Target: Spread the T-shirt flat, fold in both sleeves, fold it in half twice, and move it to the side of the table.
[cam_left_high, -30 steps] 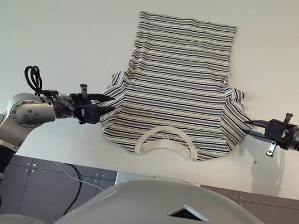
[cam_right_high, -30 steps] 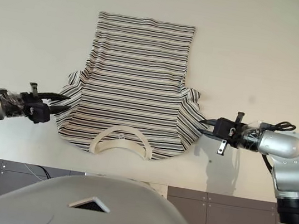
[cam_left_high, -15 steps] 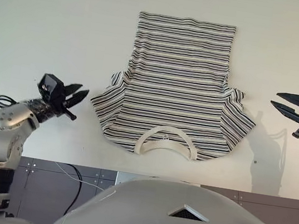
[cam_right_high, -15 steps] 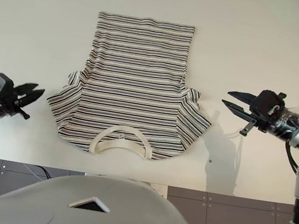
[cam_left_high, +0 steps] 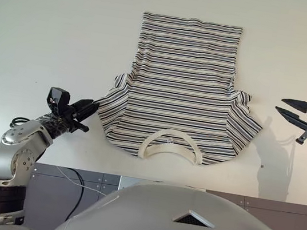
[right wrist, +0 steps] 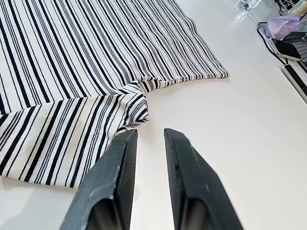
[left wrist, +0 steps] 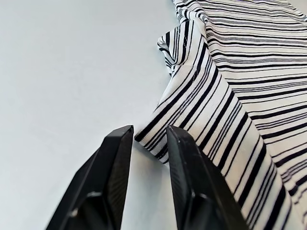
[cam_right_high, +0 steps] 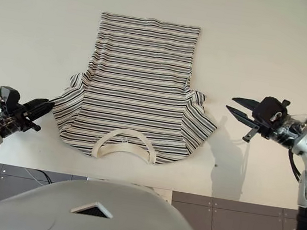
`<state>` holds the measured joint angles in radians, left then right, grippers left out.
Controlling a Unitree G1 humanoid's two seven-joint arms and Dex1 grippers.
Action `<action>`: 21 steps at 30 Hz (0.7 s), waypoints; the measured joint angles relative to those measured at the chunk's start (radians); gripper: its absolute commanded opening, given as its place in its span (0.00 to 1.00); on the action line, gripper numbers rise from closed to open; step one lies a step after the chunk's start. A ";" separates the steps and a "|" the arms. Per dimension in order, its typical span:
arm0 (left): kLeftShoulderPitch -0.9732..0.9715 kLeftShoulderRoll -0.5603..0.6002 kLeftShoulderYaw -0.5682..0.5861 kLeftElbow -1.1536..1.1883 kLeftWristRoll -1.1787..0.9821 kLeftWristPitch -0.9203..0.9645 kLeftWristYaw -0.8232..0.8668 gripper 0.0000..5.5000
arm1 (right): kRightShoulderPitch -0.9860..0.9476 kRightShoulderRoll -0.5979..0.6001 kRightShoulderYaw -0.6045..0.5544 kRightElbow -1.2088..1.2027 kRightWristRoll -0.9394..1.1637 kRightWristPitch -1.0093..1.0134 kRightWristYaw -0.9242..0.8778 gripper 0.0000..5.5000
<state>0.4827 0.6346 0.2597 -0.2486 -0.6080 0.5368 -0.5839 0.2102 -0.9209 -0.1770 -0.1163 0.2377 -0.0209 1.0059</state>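
Since the earlier frame, the left pincer (cam_left_high: 92,107) has been brought back in from the lower left of the frame toward the T-shirt (cam_left_high: 182,79). The right pincer (cam_left_high: 280,105) has been shifted only slightly and is kept well apart from the cloth at the right edge of the frame.

The T-shirt is laid flat on the table (cam_left_high: 50,30) at the centre of the frame, with the collar (cam_left_high: 172,145) toward the bottom and the hem toward the top. Both sleeves are spread outward and neither is folded in yet.

The left arm is bent at the elbow and its pincer is aimed at the tip of the left sleeve (left wrist: 192,103). Its fingers (left wrist: 112,163) are held a little apart and nothing is gripped. The sleeve's edge is seen just ahead of the gap, though contact cannot be told. The right arm is stretched out sideways, its fingers (right wrist: 115,167) are likewise parted on nothing, and the right sleeve (right wrist: 72,129) lies just beyond them.

The cloth is judged to be light, thin and limp (a small crumple is already seen at each armpit). It will likely sag and drag rather than hold its shape. Hold is best taken at each sleeve's outer edge, low against the table, so that one layer is pinched and carried inward over the body.
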 measured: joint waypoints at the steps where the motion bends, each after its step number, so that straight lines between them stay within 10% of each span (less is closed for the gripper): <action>1: -0.004 -0.003 0.001 0.000 -0.001 0.002 -0.004 0.18 | 0.000 0.003 0.000 0.000 0.000 0.000 0.000 0.18; 7: -0.027 -0.010 0.028 0.005 -0.019 0.006 -0.039 0.02 | 0.002 0.011 0.002 -0.006 -0.004 0.000 -0.008 0.18; 21: -0.016 -0.008 0.065 -0.115 -0.068 0.012 -0.153 0.02 | 0.016 0.021 0.004 -0.020 -0.024 0.000 -0.033 0.18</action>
<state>0.4669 0.6268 0.3244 -0.3634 -0.6764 0.5489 -0.7371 0.2266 -0.8994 -0.1727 -0.1359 0.2135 -0.0213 0.9728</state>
